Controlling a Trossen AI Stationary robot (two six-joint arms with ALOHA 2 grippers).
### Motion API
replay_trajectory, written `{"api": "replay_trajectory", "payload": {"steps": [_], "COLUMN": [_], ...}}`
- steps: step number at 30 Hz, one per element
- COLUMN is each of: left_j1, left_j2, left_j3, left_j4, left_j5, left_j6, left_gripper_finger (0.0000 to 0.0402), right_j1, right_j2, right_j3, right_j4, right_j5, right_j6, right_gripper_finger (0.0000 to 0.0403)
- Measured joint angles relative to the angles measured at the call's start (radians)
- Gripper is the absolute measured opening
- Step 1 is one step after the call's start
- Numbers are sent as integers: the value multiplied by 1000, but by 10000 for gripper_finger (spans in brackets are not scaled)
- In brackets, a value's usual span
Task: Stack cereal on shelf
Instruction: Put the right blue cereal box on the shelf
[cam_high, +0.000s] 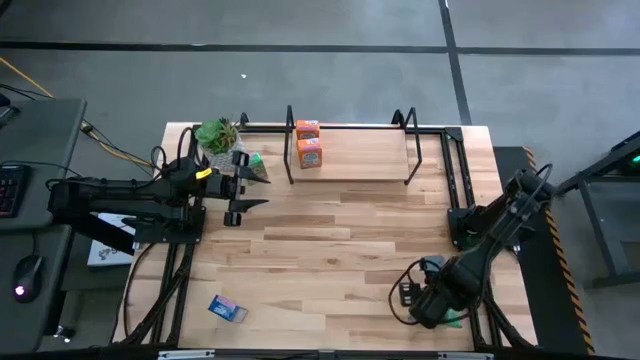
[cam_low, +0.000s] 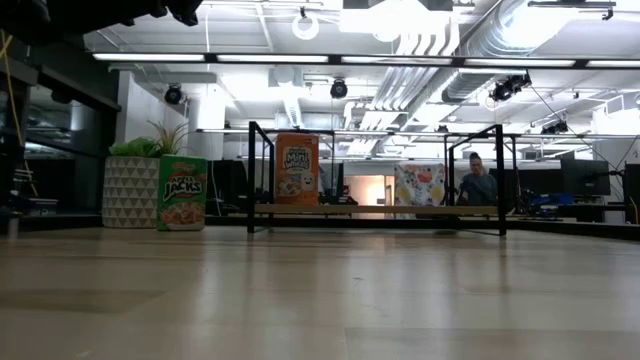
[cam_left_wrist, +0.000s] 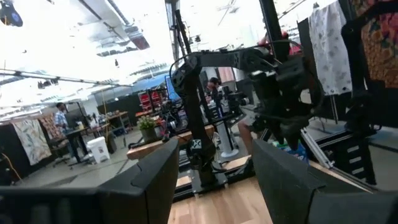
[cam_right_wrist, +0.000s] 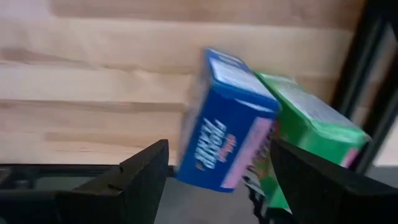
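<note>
With two orange boxes (cam_high: 309, 150) on the shelf (cam_high: 350, 170), the right gripper (cam_right_wrist: 214, 171) hung spread over a blue box (cam_right_wrist: 221, 127) and a green box (cam_right_wrist: 311, 124) (bench corner), probably needing to descend and pinch one; the left gripper (cam_high: 236, 187) waited, half-spread and empty.

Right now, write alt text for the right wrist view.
A blue cereal box and a green cereal box lean together, tilted, just ahead of the right end effector, whose dark fingers stand open and hold nothing. Pale wooden tabletop planks fill the background.
</note>
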Motion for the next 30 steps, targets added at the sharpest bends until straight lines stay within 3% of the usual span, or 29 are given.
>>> {"api": "replay_trajectory", "payload": {"steps": [19,23,30], "left_j1": [0,0,0], "left_j2": [0,0,0], "left_j3": [0,0,0], "left_j4": [0,0,0], "left_j5": [1,1,1], "left_j6": [-61,-61,-61], "left_gripper_finger": [192,192,192], "right_j1": [9,8,6], "right_j2": [106,106,105], "right_j3": [-2,-3,-1], "right_j4": [11,-9,-6], "right_j5": [-5,-2,21], "right_j6": [-18,-17,-55], "right_gripper_finger": [270,241,152]}}
